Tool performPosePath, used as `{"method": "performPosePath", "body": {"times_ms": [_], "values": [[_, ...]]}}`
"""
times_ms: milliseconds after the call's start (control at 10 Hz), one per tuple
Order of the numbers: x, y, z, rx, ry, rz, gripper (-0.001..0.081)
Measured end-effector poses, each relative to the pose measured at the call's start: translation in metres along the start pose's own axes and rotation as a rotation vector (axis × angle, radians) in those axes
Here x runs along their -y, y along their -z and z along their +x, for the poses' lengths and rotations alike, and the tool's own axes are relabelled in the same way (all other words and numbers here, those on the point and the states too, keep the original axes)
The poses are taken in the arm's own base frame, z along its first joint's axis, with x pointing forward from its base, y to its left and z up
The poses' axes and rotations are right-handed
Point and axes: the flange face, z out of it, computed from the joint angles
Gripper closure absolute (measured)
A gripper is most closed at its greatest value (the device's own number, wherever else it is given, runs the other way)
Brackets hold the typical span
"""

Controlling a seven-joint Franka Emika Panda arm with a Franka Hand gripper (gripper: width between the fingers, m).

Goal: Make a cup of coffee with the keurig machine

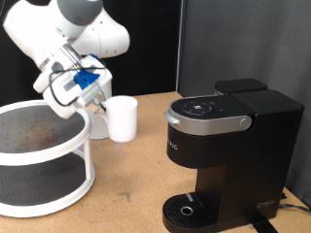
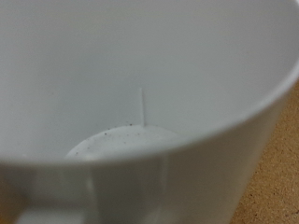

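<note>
The white cup (image 1: 122,118) is held upright by my gripper above the cork table, between the shelf and the machine. My gripper (image 1: 99,105) is right against the cup's side toward the exterior view's left, at rim height, and its fingertips are hard to make out. The wrist view is filled by the cup's white inside (image 2: 140,84), with a few dark specks on its bottom, and no fingers show clearly there. The black keurig machine (image 1: 224,146) stands at the exterior view's right with its lid down and its round drip tray (image 1: 187,207) bare.
A white two-tier round shelf (image 1: 39,160) with a brown-stained top stands at the exterior view's left, close to the cup. The cork table (image 1: 136,175) lies open between shelf and machine. A dark curtain hangs behind.
</note>
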Motion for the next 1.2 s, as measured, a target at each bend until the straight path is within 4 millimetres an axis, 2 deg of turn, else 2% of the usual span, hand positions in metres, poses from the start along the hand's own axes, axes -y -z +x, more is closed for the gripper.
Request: {"method": "performPosePath", "body": {"times_ms": [300, 600, 1200], "values": [[-0.005, -0.041, -0.001, 0.003, -0.001, -0.046, 0.0731], [-0.009, -0.076, -0.012, 0.028, 0.012, -0.046, 0.0731], [-0.019, -0.116, -0.033, -0.005, 0.019, -0.071, 0.0731]]}}
